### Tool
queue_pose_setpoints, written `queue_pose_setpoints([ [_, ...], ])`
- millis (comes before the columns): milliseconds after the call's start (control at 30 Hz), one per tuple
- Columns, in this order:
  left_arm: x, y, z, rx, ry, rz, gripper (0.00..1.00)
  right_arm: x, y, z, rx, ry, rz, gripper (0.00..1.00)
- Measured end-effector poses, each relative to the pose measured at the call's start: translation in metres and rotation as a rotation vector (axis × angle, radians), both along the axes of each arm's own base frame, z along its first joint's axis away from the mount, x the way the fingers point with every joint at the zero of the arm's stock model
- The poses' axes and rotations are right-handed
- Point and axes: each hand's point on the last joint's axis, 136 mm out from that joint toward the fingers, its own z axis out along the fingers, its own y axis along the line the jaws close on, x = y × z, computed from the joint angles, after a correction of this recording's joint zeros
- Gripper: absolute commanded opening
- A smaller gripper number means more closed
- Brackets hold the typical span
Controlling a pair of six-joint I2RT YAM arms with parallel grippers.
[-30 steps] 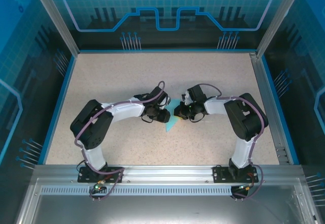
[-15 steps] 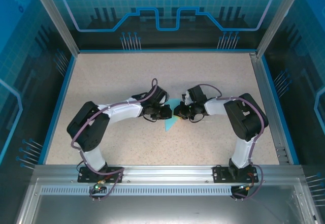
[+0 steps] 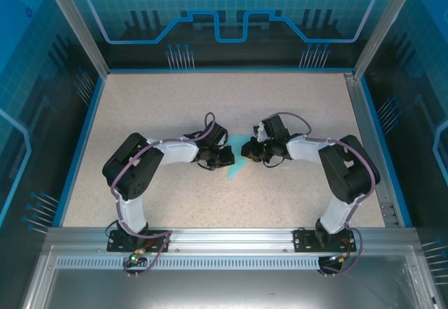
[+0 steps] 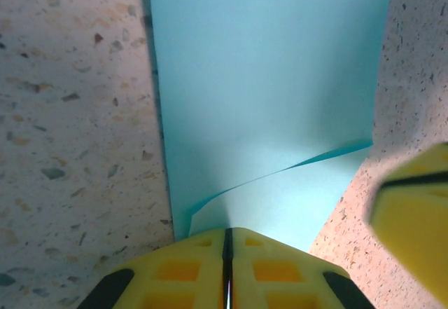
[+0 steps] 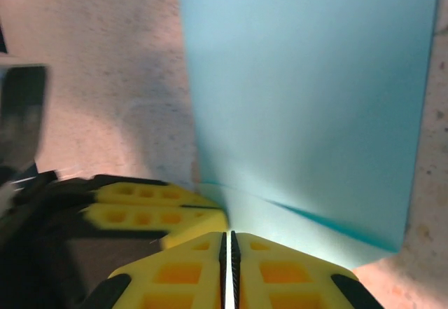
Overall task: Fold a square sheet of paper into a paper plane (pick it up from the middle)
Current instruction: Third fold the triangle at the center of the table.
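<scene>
The light-turquoise sheet of paper (image 3: 236,163) lies folded into a narrow shape in the middle of the table, one point toward the near edge. In the left wrist view the paper (image 4: 266,78) shows an upper layer lifting off a lower one. My left gripper (image 3: 227,157) is at its left side, and in its wrist view the left gripper (image 4: 227,233) is shut on the paper's near edge. My right gripper (image 3: 246,153) meets it from the right. In the right wrist view the right gripper (image 5: 227,236) is slightly open at the paper's edge, with the left gripper's yellow fingers (image 5: 157,207) close beside it.
The speckled beige table (image 3: 175,106) is bounded by a blue rim and aluminium frame posts (image 3: 75,25). A metal rail (image 3: 231,235) carrying both arm bases runs along the near edge. The two grippers nearly touch over the paper.
My left gripper has moved in toward the paper and shut on its edge. The right arm's elbow has shifted slightly right; its gripper is slightly open at the paper.
</scene>
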Motion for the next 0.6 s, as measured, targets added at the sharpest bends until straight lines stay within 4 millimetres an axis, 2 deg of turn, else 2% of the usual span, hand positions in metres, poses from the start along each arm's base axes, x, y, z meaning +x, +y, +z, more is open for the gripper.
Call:
queue_pose_setpoints([
  [67, 0.000, -0.001, 0.000, -0.003, -0.003, -0.001, 0.10, 0.002, 0.000, 0.008, 0.008, -0.027, 0.005, 0.12],
  [200, 0.000, 0.000, 0.000, -0.003, -0.004, -0.004, 0.10, 0.001, 0.000, 0.004, -0.002, -0.022, 0.014, 0.11],
  [300, 0.000, 0.000, 0.000, -0.002, -0.005, -0.006, 0.10, 0.000, -0.001, -0.006, -0.015, 0.001, 0.014, 0.10],
  [467, 0.000, 0.000, 0.001, -0.001, -0.010, -0.014, 0.10, -0.008, -0.012, -0.035, -0.056, 0.060, 0.005, 0.10],
  [600, 0.000, 0.000, 0.001, 0.003, -0.018, -0.026, 0.10, -0.007, -0.013, -0.037, -0.043, 0.058, 0.013, 0.10],
])
